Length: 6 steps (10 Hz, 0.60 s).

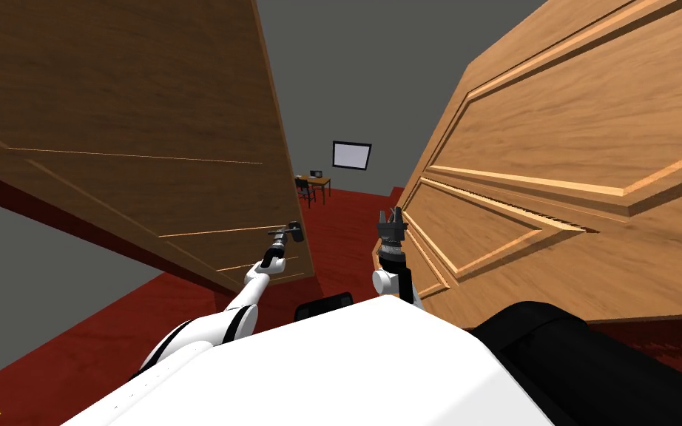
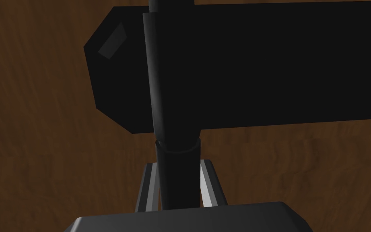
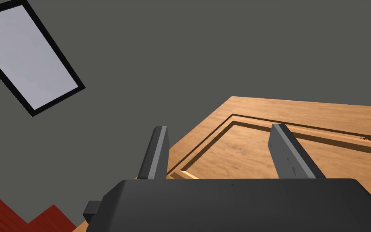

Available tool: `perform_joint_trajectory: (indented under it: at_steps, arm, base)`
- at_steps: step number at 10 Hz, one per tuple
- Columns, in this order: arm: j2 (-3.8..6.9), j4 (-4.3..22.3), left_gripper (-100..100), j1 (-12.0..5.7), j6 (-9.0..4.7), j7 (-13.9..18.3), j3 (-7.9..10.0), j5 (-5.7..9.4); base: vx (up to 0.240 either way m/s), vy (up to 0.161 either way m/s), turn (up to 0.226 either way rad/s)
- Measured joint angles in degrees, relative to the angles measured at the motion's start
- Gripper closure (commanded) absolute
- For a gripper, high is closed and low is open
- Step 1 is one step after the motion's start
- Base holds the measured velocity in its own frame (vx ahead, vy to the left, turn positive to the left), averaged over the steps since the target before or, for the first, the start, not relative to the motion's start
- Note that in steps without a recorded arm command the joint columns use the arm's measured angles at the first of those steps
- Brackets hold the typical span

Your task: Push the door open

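Where the left hand (image 1: pixel 285 237) meets the dark brown door (image 1: pixel 125 133), just left of the head view's centre, its fingers (image 2: pixel 150 185) are drawn narrow and clamp the sides of the black door handle (image 2: pixel 178 177). Behind the handle a black plate (image 2: pixel 253 64) lies flat against the door's dark wood. That door fills the upper left of the frame, its free edge running down to the handle.

Just right of centre, the right hand (image 1: pixel 392 218) points upward with its fingers (image 3: pixel 158 151) spread wide and nothing between them. It sits just beside the edge of a lighter wooden door (image 1: pixel 576 185) that takes up the right side of the frame.

Between the two doors a red floor (image 1: pixel 347 222) runs back to a small table (image 1: pixel 317 181) with a chair (image 1: pixel 304 191) beside it. Above them a black-framed pale panel (image 1: pixel 351 155) hangs on the grey wall (image 1: pixel 347 74).
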Motion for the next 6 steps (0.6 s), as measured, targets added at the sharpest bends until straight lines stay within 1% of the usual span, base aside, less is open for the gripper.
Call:
perform_joint_trajectory:
  at_steps: [1, 2, 3, 4, 5, 6]
  arm:
    - [0.44, 0.8, 100, -0.42, -0.21, -0.2, 0.72, 0.26]
    - [0.53, 0.5, 100, -0.26, -0.04, -0.5, 1.38, 0.46]
    - [0.74, -0.8, 100, 0.45, 0.51, -0.5, 1.65, 0.57]
    - [1.07, -0.9, 100, 0.42, 0.63, -0.6, 2.09, 0.72]
    - [1.33, -0.4, 100, 0.19, 0.37, -0.7, 2.55, 0.86]
    - [1.43, 0.0, 100, 0.2, 0.14, -0.9, 2.96, 0.99]
  base:
    - [0.158, -0.115, 0.092]
    - [0.158, -0.105, 0.037]
    - [0.148, -0.124, 0.039]
    - [0.14, -0.11, 0.058]
    - [0.16, -0.076, 0.052]
    - [0.076, -0.026, 0.029]
